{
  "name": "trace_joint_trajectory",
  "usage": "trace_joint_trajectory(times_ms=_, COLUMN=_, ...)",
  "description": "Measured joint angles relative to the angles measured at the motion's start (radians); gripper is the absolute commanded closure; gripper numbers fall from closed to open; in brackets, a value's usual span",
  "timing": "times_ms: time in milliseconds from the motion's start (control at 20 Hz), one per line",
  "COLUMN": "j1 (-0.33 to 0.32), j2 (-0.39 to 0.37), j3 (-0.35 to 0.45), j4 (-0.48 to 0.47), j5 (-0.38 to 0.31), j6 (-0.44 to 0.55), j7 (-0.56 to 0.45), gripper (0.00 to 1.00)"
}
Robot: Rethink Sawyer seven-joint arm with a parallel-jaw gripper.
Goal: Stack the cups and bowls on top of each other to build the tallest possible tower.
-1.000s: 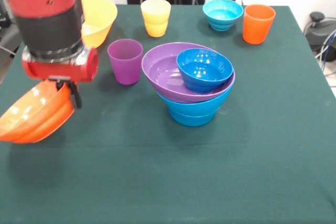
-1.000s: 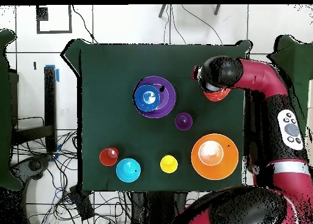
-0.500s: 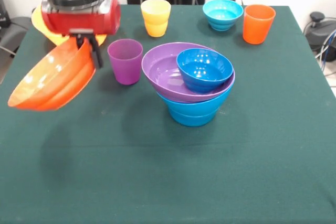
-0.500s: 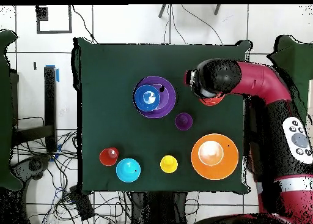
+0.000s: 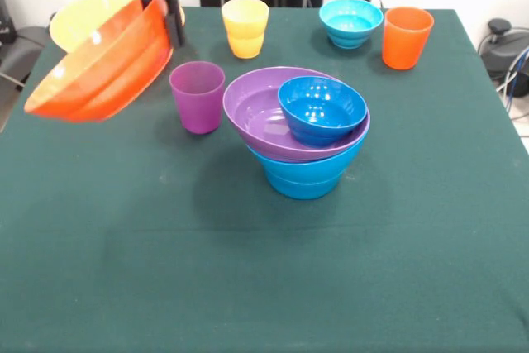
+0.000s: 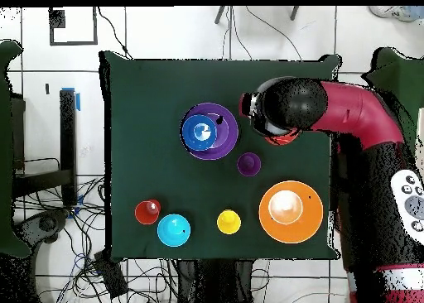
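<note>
My gripper (image 5: 161, 16) is shut on the rim of the wide orange bowl (image 5: 101, 62) and holds it tilted in the air, left of the purple cup (image 5: 197, 95). The tower (image 5: 306, 134) stands mid-table: a mid-blue bowl (image 5: 304, 175) at the bottom, the wide purple bowl (image 5: 260, 117) on it, the small dark blue bowl (image 5: 321, 109) inside that. The large yellow bowl (image 5: 68, 21) sits behind the held bowl. The yellow cup (image 5: 245, 27), small cyan bowl (image 5: 350, 21) and orange cup (image 5: 407, 37) stand along the far edge. In the overhead view the arm (image 6: 281, 108) hides the gripper, right of the tower (image 6: 209, 132).
The dark green table (image 5: 264, 287) ends at the near and side edges of the picture. In the overhead view the purple cup (image 6: 248, 163) lies between the tower and the large yellow bowl (image 6: 313, 225). Cables lie on the floor round the table.
My gripper has lifted the orange bowl well above the table and carried it toward the tower. The bowl stays tilted in the grip. Nothing else has moved.
</note>
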Motion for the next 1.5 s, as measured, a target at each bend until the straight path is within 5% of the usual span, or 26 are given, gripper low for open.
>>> trace_joint_trajectory(times_ms=900, j1=0.064, j2=-0.167, j3=-0.01, j4=0.17, j5=0.248, j6=-0.005, j7=0.012, gripper=1.0)
trace_joint_trajectory(times_ms=1500, j1=0.144, j2=-0.174, j3=-0.026, j4=0.303, j5=0.294, j6=-0.205, j7=0.076, gripper=1.0)
